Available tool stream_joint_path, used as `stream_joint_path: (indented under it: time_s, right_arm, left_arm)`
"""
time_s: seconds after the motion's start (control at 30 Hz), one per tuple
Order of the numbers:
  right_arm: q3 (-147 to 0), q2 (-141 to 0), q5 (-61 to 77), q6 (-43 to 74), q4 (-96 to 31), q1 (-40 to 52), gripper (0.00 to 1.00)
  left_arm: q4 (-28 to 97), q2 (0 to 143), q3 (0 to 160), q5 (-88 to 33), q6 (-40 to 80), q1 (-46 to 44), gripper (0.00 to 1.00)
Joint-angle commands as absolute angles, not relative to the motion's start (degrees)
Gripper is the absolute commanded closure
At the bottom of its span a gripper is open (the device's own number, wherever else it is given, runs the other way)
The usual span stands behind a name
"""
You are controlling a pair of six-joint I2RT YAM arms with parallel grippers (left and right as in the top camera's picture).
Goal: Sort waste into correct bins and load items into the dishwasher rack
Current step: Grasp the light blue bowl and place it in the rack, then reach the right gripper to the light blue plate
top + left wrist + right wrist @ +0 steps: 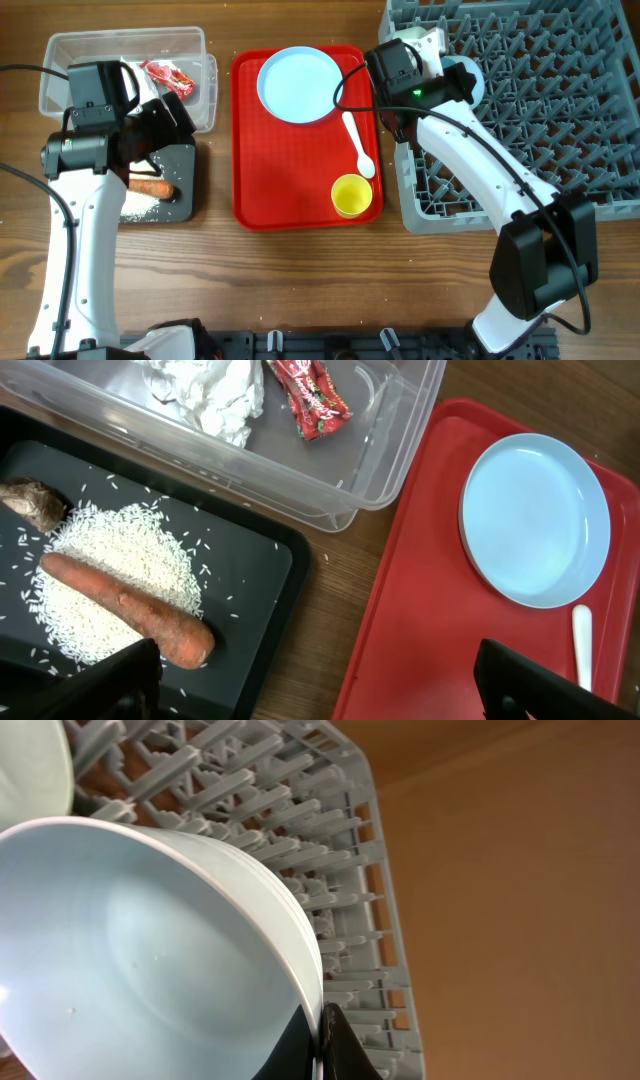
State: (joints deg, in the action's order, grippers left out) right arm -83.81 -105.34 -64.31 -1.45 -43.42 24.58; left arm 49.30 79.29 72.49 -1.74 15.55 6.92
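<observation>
My left gripper (165,125) (320,695) is open and empty above the black tray (185,160) (255,555). The tray holds the carrot (152,187) (130,610), the rice (135,207) (110,555) and the brown scrap (35,505). The clear tub (60,50) (335,500) holds the tissue (210,390) and the red wrapper (168,76) (310,395). My right gripper (450,75) (318,1040) is shut on the rim of a pale bowl (474,82) (130,950), held tilted over the grey rack (540,110) (330,850). A second bowl (30,760) shows beside it.
The flat red serving tray (290,170) (420,610) lies between the bins and the rack. On it are the blue plate (298,84) (535,520), the white spoon (358,143) (582,645) and the yellow cup (351,194).
</observation>
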Motion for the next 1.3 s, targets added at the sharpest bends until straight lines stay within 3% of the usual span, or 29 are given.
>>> stream_joint_path:
  time_s: [0.0, 0.27, 0.6, 0.7, 0.77, 0.9, 1.13, 1.27]
  right_arm:
    - [-83.70, -106.52, -62.52, -1.61, -43.09, 24.45, 0.96]
    - [-83.70, -106.52, -64.42, -3.03, -43.09, 21.56, 0.96]
    - [-83.70, -106.52, -55.24, -6.11, -45.54, 21.58, 0.96]
    - [-83.70, -106.52, -70.22, -6.26, -43.94, 21.56, 0.95]
    - [-83.70, -106.52, -76.58, -12.84, -41.95, 21.93, 0.96]
    - [-83.70, -106.67, -70.06, -13.56, -39.94, 23.68, 0.96]
    - [-83.70, -111.24, -75.13, -19.16, -39.99, 24.36, 0.95]
    - [-83.70, -111.24, -67.40, -25.32, -40.10, 29.28, 0.96]
  left_arm:
    - [49.12, 79.50, 73.19, -1.39, 15.86, 7.31, 0.00]
    - [49.12, 79.50, 73.19, -1.39, 15.86, 7.31, 0.00]
    - [49.12, 79.50, 73.19, -1.39, 15.88, 7.31, 0.00]
    - [49.12, 79.50, 73.19, -1.39, 15.86, 7.31, 0.00]
    - [49.12, 79.50, 73.19, -1.39, 15.88, 7.31, 0.00]
    - [49.12, 79.50, 73.19, -1.39, 15.88, 7.31, 0.00]
    - [49.12, 79.50, 73.19, -1.39, 15.86, 7.31, 0.00]
    - [49.12, 79.50, 73.19, -1.39, 15.86, 7.31, 0.00]
